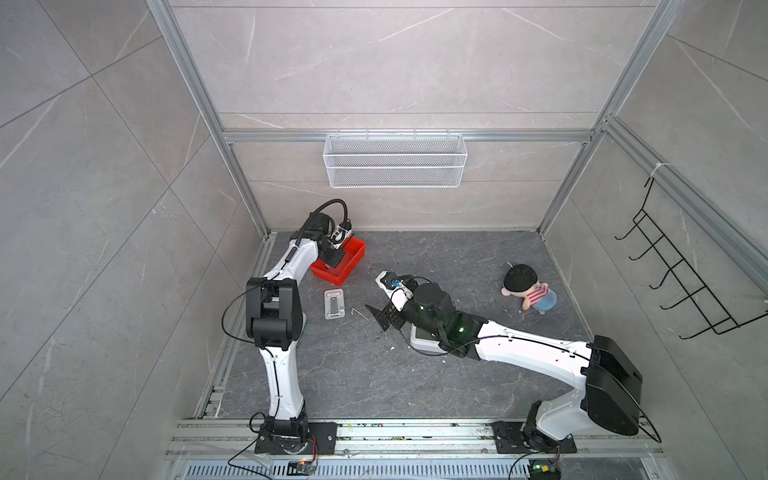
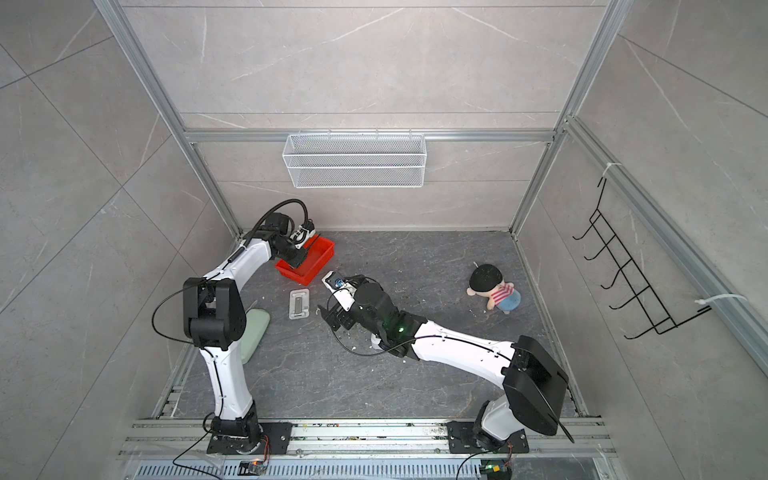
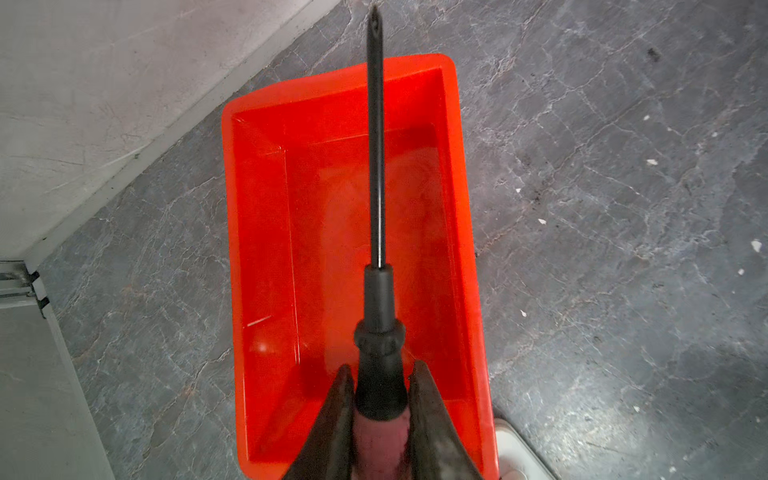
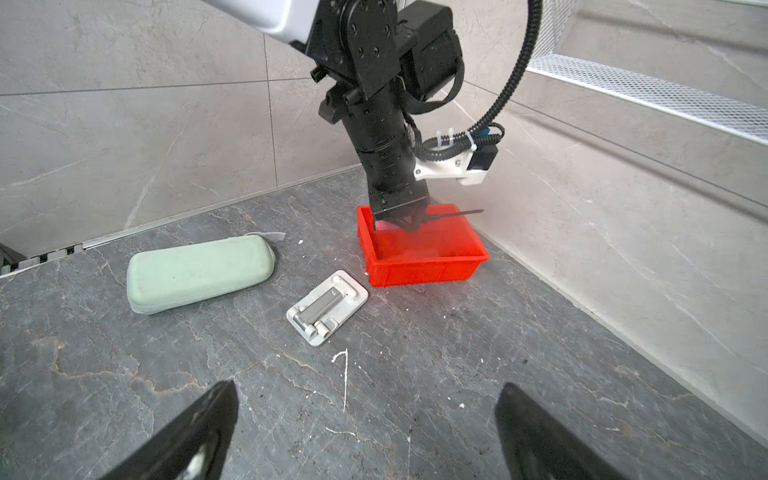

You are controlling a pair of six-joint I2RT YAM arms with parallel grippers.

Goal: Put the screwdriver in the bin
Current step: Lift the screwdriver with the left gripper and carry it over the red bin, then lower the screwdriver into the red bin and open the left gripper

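left gripper (image 3: 380,399) pinching screwdriver (image 3: 377,232) by its handle, held over bin (image 3: 257,249). carry step done, judging so; next: lower slightly, release inside walls.

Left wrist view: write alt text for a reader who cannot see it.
The left gripper is shut on the screwdriver at its handle, holding it lengthwise above the open red bin, its thin dark shaft reaching past the far rim. Grey marbled floor surrounds the bin.
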